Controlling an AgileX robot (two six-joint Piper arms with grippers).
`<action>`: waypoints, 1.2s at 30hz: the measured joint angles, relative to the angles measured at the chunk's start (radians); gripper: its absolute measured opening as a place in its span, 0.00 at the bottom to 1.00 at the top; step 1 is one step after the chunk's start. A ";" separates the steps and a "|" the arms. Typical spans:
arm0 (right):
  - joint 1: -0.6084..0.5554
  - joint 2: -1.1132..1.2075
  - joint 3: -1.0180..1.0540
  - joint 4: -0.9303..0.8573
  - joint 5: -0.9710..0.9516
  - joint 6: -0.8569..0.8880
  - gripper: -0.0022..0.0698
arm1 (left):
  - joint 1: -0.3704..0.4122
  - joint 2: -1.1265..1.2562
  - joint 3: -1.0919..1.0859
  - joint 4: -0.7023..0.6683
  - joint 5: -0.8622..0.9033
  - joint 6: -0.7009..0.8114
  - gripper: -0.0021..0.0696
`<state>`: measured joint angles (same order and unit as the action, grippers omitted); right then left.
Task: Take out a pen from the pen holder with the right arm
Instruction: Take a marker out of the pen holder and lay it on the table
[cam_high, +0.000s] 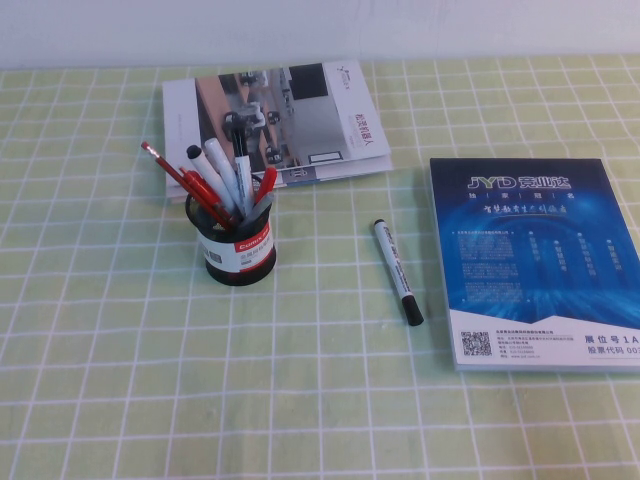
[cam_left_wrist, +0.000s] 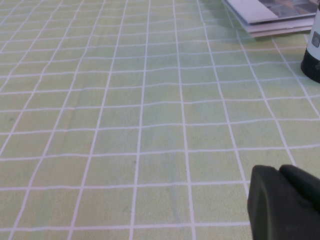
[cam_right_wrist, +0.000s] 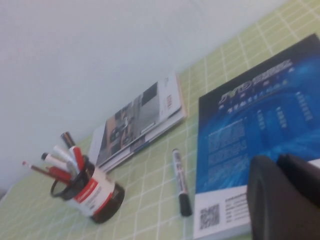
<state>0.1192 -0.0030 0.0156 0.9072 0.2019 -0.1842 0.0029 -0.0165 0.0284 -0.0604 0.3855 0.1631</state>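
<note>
One brochure stack lies just behind the pen holder; one loose marker and one blue booklet lie to its right on the tabletop. The holder, with about six pens, stands well apart from the right claw, which is pressed together, empty, near the booklet. The left claw hangs over bare tabletop; its state I cannot tell.

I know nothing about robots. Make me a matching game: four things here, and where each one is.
1 pen holder
2 loose marker
3 left gripper
4 right gripper

a near the blue booklet, shut
b over bare tablecloth
c in front of the brochures, holding pens
d flat, between holder and booklet

Pairs: 1c, 2d, 3b, 4a
</note>
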 joint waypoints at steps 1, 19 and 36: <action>0.000 0.014 -0.016 0.000 0.020 0.000 0.01 | 0.000 0.000 0.000 0.000 0.000 0.000 0.02; 0.000 0.740 -0.481 -0.188 0.367 -0.131 0.01 | 0.000 0.000 0.000 0.000 0.000 0.000 0.02; 0.492 1.351 -0.791 -0.229 0.026 -0.164 0.01 | 0.000 0.000 0.000 0.000 0.000 0.000 0.02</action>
<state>0.6108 1.3480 -0.7751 0.6779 0.2282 -0.3477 0.0029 -0.0165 0.0284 -0.0604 0.3855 0.1631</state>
